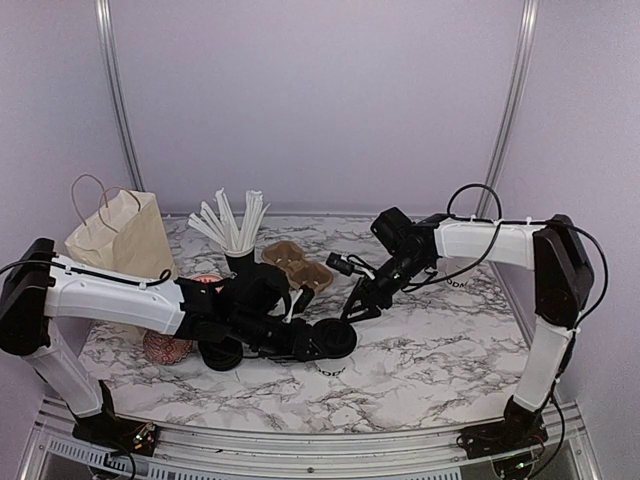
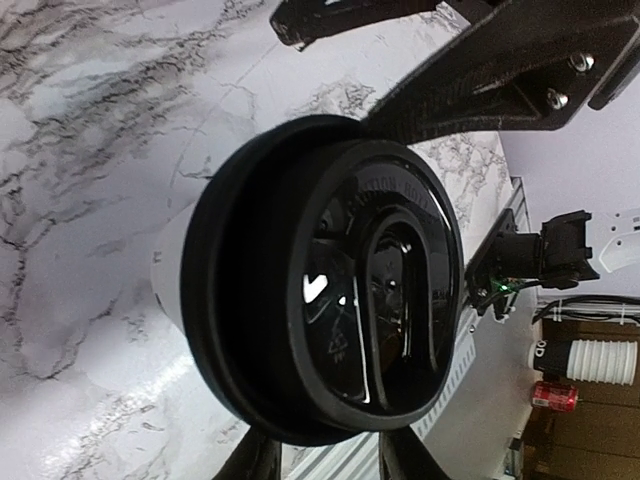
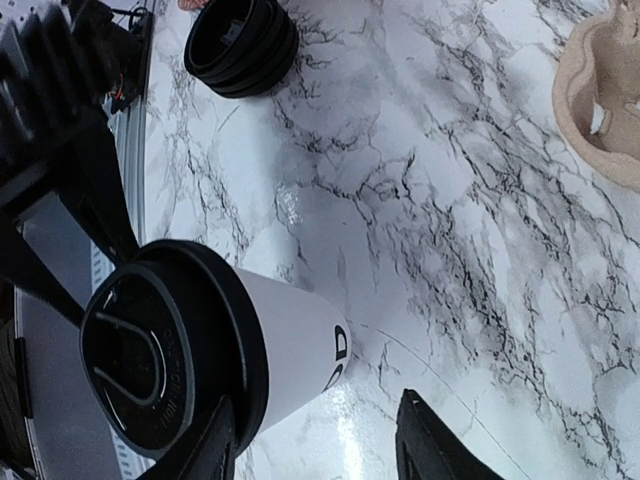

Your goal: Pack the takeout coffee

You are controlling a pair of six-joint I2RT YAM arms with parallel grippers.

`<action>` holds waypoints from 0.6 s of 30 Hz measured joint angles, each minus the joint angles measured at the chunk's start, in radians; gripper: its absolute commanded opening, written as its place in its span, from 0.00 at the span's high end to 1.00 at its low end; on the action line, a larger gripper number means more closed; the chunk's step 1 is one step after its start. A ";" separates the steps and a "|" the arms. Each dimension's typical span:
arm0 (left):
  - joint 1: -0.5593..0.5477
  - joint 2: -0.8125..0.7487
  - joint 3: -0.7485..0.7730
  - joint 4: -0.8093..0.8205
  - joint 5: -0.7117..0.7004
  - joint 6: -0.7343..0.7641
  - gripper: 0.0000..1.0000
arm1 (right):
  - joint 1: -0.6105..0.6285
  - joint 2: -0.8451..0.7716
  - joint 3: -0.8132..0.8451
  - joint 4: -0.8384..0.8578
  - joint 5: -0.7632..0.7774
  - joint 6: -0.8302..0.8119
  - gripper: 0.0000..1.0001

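Left pincer (image 1: 332,340) opens at lid (image 2: 370,290) of coffee cup (image 3: 290,355); right pincer (image 3: 315,430) half-wide, near cup; marble bench (image 3: 450,200).

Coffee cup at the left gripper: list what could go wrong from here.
The left gripper is opening at the lid of the coffee cup; lifting by the lid could pop it off. The open right gripper, close beside, could knock the cup over.
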 measured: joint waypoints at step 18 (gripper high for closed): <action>0.015 -0.139 0.018 -0.150 -0.191 0.156 0.61 | -0.001 -0.089 0.012 -0.089 0.083 -0.080 0.35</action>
